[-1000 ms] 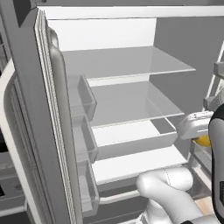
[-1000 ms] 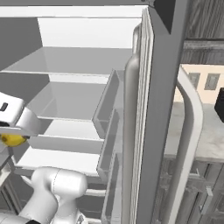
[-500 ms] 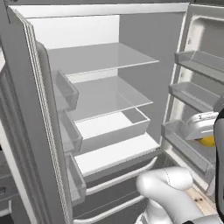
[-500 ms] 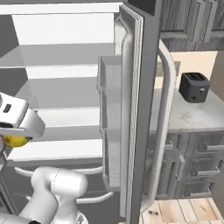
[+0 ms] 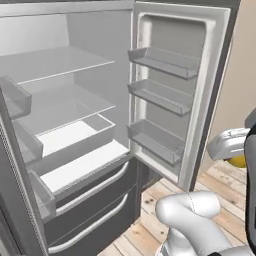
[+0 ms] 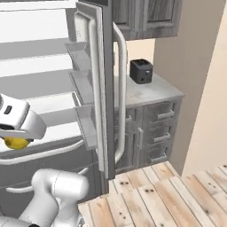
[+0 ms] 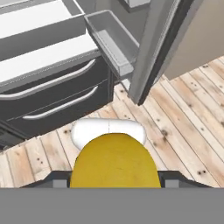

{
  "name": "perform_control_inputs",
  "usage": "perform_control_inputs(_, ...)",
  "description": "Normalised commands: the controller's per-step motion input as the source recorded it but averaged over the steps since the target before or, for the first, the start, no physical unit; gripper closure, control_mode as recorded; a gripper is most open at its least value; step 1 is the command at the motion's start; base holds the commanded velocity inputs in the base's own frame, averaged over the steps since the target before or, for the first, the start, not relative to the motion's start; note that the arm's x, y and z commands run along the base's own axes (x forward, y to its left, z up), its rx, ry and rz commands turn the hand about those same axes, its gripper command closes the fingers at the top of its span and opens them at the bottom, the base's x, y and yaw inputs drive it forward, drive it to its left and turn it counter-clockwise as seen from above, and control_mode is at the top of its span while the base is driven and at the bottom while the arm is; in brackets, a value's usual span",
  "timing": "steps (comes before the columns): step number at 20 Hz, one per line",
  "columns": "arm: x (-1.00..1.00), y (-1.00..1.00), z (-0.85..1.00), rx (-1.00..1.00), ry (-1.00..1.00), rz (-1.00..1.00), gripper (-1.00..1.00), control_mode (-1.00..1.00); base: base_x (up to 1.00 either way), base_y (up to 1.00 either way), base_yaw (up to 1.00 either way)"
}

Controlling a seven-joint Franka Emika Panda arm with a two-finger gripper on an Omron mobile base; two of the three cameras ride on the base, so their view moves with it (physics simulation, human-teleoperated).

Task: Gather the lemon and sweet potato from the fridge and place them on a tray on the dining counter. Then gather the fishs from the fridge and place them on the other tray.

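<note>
Views swung right; lemon [image 7: 113, 161] stays between the jaws.

arm: elbow bent low, forearm rising to the hand
gripper [image 7: 114, 186]: raised at mid height, pointing down at the floor
fingers: spread wide, clamped on the lemon [image 7: 114, 164], one each side
</note>
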Motion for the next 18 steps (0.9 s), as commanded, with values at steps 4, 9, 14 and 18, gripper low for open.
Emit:
perform_control_inputs(4, 0.00, 0.00, 0.00, 0.00, 0.00, 0.00, 1.00, 1.00, -0.59, -0.42, -0.44)
perform_control_inputs(9, 0.00, 0.00, 0.00, 0.00, 0.00, 0.00, 1.00, 1.00, -0.40, -0.53, -0.47)
perform_control_inputs(14, 0.00, 0.00, 0.00, 0.00, 0.00, 0.00, 1.00, 1.00, -0.06, -0.60, -0.53)
perform_control_inputs(18, 0.00, 0.00, 0.00, 0.00, 0.00, 0.00, 1.00, 1.00, 0.05, -0.48, -0.53)
